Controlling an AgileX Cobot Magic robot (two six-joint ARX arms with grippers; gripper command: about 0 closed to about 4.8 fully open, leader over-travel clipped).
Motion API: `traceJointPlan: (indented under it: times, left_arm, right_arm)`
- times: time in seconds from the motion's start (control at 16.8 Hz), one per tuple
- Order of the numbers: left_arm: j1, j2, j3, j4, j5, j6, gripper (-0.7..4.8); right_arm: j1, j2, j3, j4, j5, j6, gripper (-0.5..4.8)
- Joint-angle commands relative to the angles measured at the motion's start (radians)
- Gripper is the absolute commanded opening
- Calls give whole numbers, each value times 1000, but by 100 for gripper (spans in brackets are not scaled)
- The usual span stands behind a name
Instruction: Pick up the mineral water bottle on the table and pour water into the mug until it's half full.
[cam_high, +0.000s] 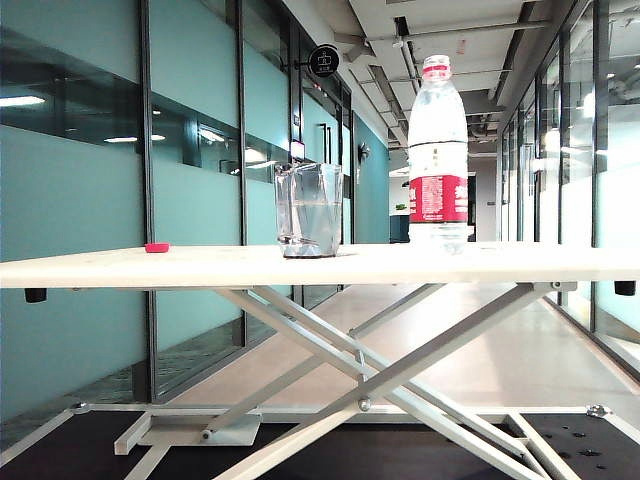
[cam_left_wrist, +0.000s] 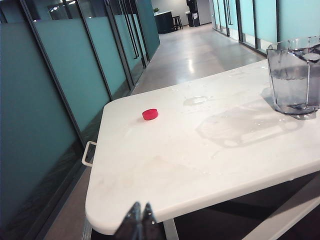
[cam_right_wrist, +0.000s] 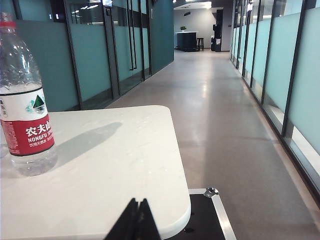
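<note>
We see the mug (cam_high: 308, 210) holding water (cam_high: 309, 222) roughly halfway, upright on the table (cam_high: 200, 266). The mineral water bottle (cam_high: 437, 150) stands uncapped nearby. The left gripper (cam_left_wrist: 141, 220) and right gripper (cam_right_wrist: 137, 218) are both closed, empty, off the table's edge.

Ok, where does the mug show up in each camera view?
Exterior view: the mug stands upright on the table, left of the mineral water bottle.
Left wrist view: far right edge, partly cropped.
Right wrist view: not in it.
Shared landmark: the red cap, also in the left wrist view.

Left hand (cam_left_wrist: 139, 216): two dark, glossy fingers (cam_left_wrist: 133, 218) tapering to narrow pointed tips. Right hand (cam_right_wrist: 137, 214): matching black fingers (cam_right_wrist: 131, 217), same wedge shape. No cables, screws or markings visible on either.
</note>
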Motion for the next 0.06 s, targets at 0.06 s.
traceJointPlan:
  times: [0.06]
  left_arm:
    - [0, 1, 2, 9, 1, -3, -5]
  right_arm:
    - [1, -1, -2, 13, 2, 4, 0]
